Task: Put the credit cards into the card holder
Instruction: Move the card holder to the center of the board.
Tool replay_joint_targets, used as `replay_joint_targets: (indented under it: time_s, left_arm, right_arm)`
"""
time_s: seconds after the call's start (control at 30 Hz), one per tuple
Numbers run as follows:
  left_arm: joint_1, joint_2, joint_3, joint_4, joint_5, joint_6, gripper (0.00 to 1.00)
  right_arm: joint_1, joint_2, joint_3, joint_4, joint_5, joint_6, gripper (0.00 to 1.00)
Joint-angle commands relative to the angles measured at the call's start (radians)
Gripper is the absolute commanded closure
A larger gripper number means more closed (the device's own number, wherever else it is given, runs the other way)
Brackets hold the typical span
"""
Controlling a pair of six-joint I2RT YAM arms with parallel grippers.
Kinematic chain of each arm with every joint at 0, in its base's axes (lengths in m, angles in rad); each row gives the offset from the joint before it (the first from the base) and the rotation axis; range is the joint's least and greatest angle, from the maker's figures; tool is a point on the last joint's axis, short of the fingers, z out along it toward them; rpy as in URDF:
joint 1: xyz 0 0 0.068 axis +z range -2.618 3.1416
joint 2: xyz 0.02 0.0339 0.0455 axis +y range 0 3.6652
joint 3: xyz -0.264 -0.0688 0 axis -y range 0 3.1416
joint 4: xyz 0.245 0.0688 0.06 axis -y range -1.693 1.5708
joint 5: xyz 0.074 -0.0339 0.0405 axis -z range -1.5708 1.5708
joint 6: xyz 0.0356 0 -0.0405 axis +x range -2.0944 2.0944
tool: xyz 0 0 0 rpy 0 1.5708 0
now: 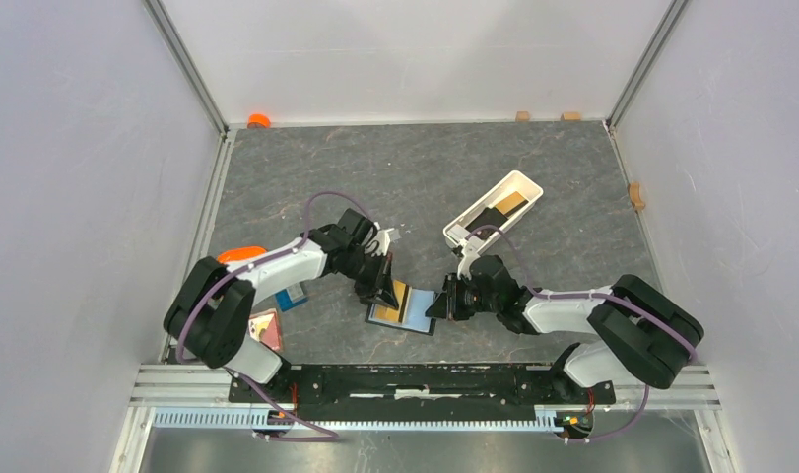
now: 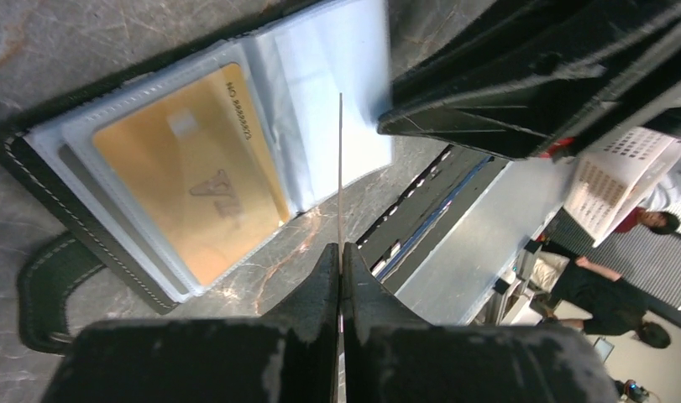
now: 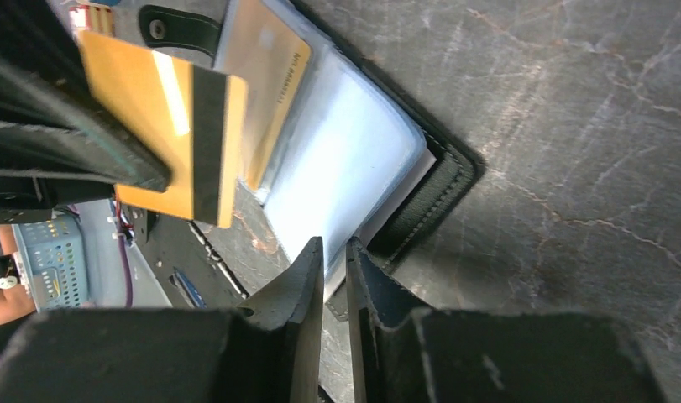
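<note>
A tan-orange plastic credit card (image 3: pixel 152 126) is pinched edge-on in the closed left gripper (image 2: pixel 341 252), pointed at the open black leather card holder (image 3: pixel 442 180) just beneath; the right gripper (image 3: pixel 334 252) is narrowly parted at its corner, grip undeterminable

The black card holder (image 3: pixel 442 180) lies open, a tan-orange card (image 2: pixel 194 180) inside its clear sleeve; a striped card (image 3: pixel 165 126) is raised above.

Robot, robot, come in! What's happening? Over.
Left gripper shut on orange card. Right gripper at card holder edge, grip unclear. Gold card already inside. Nothing blocking.
</note>
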Motion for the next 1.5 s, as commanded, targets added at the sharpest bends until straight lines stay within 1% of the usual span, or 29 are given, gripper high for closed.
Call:
replay_joint_targets:
  time_s: [0.0, 0.13, 0.27, 0.57, 0.7, 0.8, 0.93, 1.1, 1.2, 1.47]
  left_arm:
    - [-0.006, -0.099, -0.065, 0.171, -0.009, -0.150, 0.98]
    - [-0.008, -0.131, -0.115, 0.249, -0.027, -0.208, 0.98]
    - [-0.012, -0.101, -0.159, 0.341, -0.010, -0.255, 0.98]
    - [-0.009, -0.042, -0.180, 0.387, -0.014, -0.254, 0.98]
    - [-0.003, -0.022, -0.195, 0.405, 0.014, -0.251, 0.98]
    - [0.006, -0.009, -0.206, 0.411, 0.016, -0.249, 0.98]
    - [0.050, -0.025, -0.253, 0.472, 0.019, -0.292, 0.98]
    - [0.069, -0.026, -0.282, 0.489, 0.014, -0.315, 0.98]
    - [0.084, -0.028, -0.306, 0.540, 0.014, -0.335, 0.98]
    - [0.138, -0.064, -0.357, 0.565, -0.030, -0.353, 0.98]
  right_arm:
    - [0.005, 0.033, 0.028, -0.012, 0.036, -0.023, 0.80]
    - [0.005, 0.034, 0.022, -0.022, 0.063, -0.036, 0.84]
    - [0.003, 0.053, 0.042, -0.028, 0.070, -0.065, 1.00]
    - [0.002, 0.101, 0.144, -0.175, 0.205, -0.224, 1.00]
    - [-0.001, 0.149, 0.202, -0.259, 0.244, -0.287, 1.00]
    - [-0.003, 0.173, 0.218, -0.267, 0.236, -0.303, 1.00]
    - [-0.003, 0.187, 0.225, -0.275, 0.232, -0.311, 1.00]
    - [-0.003, 0.192, 0.227, -0.276, 0.227, -0.312, 1.00]
    - [-0.003, 0.190, 0.227, -0.281, 0.228, -0.314, 1.00]
    - [-0.003, 0.192, 0.227, -0.284, 0.229, -0.314, 1.00]
